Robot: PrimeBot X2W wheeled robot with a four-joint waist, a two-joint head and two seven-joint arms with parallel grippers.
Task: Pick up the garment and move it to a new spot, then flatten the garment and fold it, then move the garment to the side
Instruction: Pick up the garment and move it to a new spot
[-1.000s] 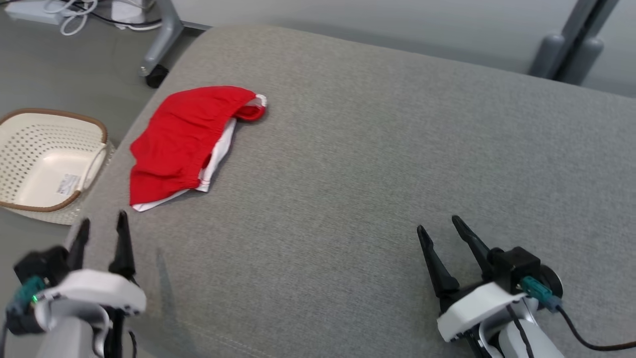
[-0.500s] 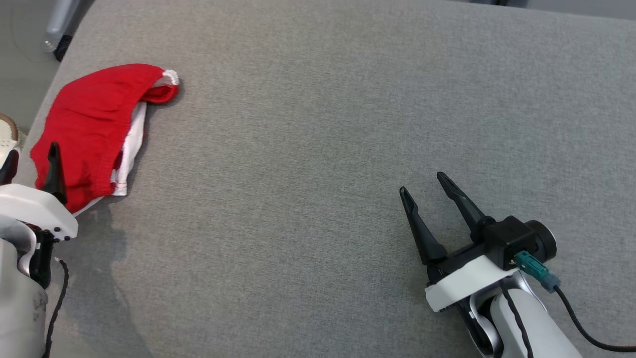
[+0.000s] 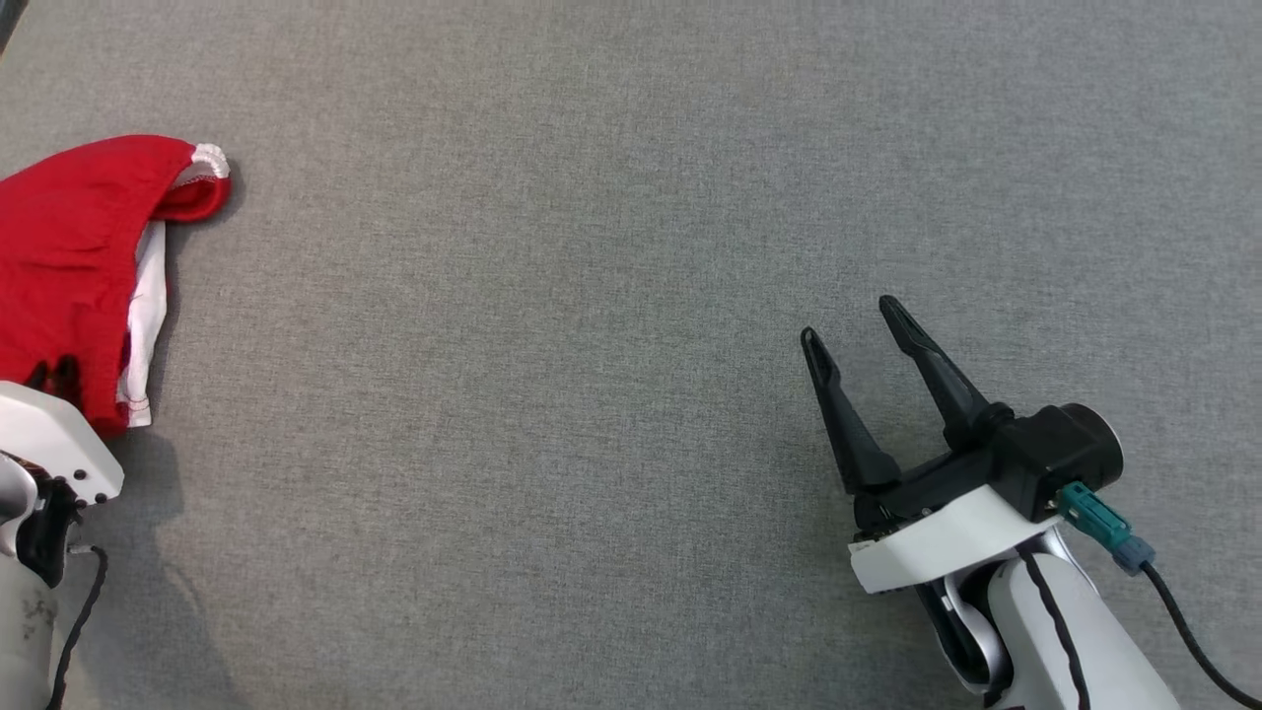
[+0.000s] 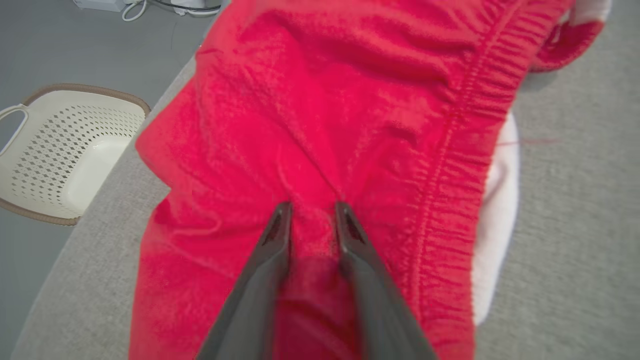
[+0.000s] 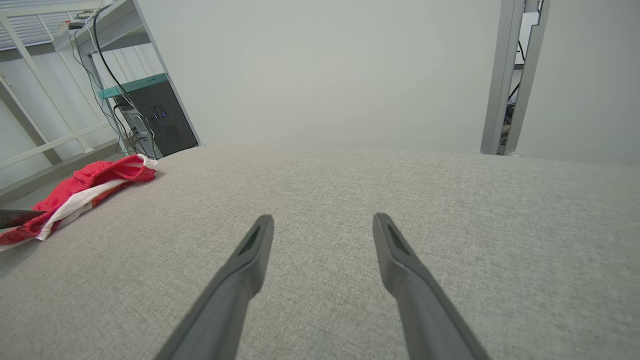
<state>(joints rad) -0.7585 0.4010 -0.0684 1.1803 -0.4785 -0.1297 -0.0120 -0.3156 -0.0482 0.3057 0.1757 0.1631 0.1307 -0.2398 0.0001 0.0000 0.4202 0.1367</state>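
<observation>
The red garment (image 3: 69, 256) lies at the cushion's (image 3: 631, 197) left edge. Step 1, the pick-up, seems in hand; next needs a firm pinch, then a lift. The left gripper (image 4: 312, 215) dips into it, 2 fingers (image 4: 264, 260) narrow around a cloth ridge; whether it holds, I cannot tell. The right gripper (image 3: 849, 323) hovers wide open, empty.

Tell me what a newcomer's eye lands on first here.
The red garment, bright at the far left of the grey cushion, grabs the eye first. The left claw is pressed into it, with a ridge of cloth between its fingers. Next comes the right claw, open over bare cushion at the lower right, then a cream basket on the floor.
</observation>
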